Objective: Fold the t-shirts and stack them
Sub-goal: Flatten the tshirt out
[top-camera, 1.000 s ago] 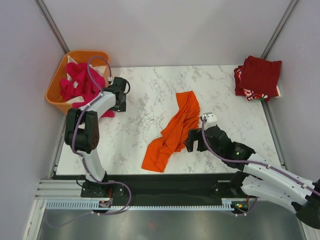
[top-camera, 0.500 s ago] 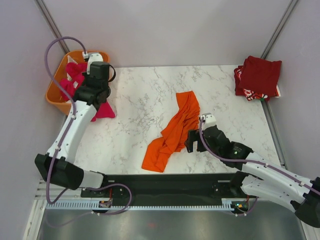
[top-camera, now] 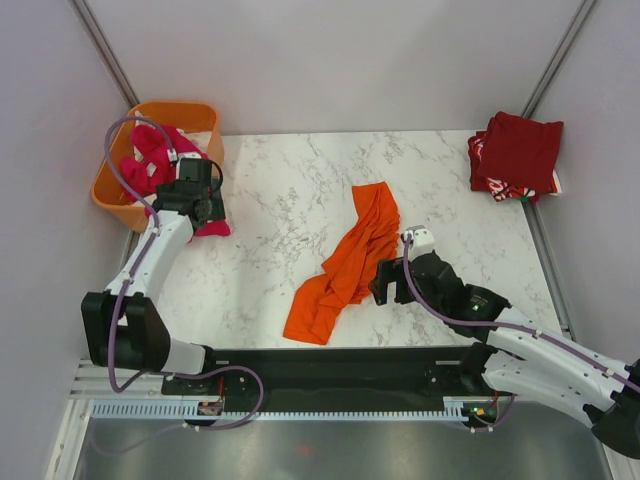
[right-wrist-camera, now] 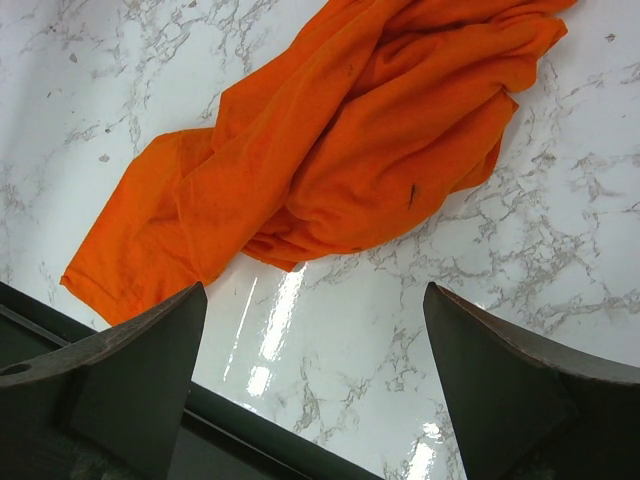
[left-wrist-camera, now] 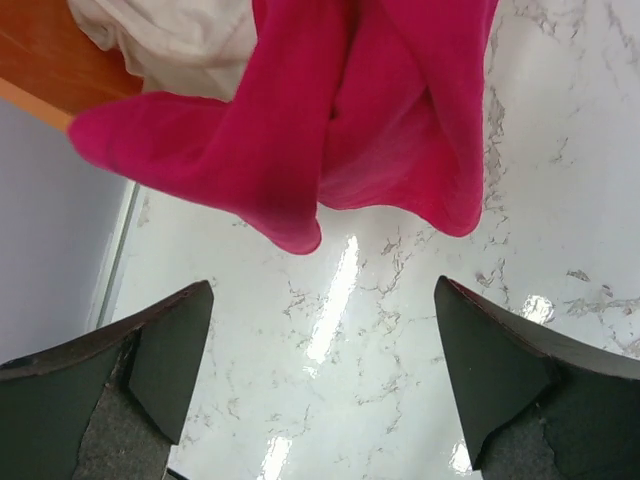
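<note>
Red t-shirts (top-camera: 515,150) lie stacked at two o'clock; orange t-shirt (top-camera: 345,262) and ten-o'clock magenta t-shirt (top-camera: 148,172) await folding, left claw (left-wrist-camera: 325,330) and right claw (right-wrist-camera: 315,340) spread empty.

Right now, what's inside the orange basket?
A magenta t-shirt fills the orange basket, one end spilling over its rim onto the marble table. White cloth shows beside it in the left wrist view. Whatever lies under them is covered.

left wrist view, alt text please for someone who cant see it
A magenta shirt spills from an orange basket onto a white marble table, with white cloth beside it at the top. Below, the left gripper is open and holds nothing.
</note>
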`<act>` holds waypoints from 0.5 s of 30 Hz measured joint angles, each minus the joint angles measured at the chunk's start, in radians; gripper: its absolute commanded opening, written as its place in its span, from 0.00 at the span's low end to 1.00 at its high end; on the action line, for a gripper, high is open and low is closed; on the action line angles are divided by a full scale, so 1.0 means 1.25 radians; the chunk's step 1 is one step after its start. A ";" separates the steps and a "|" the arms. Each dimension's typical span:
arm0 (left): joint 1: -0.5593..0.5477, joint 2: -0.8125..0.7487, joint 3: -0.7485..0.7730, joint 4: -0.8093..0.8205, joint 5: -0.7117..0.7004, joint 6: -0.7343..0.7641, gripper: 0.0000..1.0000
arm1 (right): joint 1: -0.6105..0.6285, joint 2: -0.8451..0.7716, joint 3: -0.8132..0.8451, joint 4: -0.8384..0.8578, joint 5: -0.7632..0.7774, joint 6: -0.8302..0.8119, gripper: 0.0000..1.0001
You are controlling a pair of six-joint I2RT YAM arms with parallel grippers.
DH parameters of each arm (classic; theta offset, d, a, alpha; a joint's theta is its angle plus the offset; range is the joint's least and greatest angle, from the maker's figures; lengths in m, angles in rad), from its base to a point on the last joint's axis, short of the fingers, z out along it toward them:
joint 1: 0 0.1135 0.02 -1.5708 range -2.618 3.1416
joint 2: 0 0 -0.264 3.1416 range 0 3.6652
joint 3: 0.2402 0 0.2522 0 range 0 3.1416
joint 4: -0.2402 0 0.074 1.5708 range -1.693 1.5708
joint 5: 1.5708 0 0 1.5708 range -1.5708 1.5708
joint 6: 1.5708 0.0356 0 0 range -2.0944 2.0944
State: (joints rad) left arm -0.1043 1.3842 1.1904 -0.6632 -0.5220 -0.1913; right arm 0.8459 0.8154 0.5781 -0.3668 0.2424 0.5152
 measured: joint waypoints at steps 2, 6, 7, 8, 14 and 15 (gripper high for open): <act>0.009 0.020 -0.022 0.022 0.014 -0.007 1.00 | 0.000 0.000 0.000 0.000 0.000 0.000 0.98; 0.035 0.074 -0.042 0.052 0.036 -0.020 0.98 | 0.000 0.000 0.000 0.000 0.000 0.000 0.98; 0.045 0.089 -0.042 0.061 0.040 -0.022 0.96 | 0.000 -0.001 0.000 0.000 0.000 0.000 0.98; 0.055 0.100 -0.042 0.069 0.043 -0.023 0.93 | 0.000 -0.001 -0.001 0.000 0.000 0.000 0.98; 0.115 0.144 -0.026 0.095 0.058 -0.027 0.33 | 0.000 -0.005 -0.008 -0.005 0.000 -0.002 0.98; 0.125 0.145 -0.024 0.095 0.062 -0.028 0.20 | 0.000 -0.005 -0.008 -0.006 0.000 -0.003 0.98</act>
State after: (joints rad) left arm 0.0521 1.5658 1.1599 -0.5446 -0.4446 -0.2260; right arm 0.8459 0.8093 0.5686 -0.3744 0.2424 0.5110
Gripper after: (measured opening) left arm 0.435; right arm 0.980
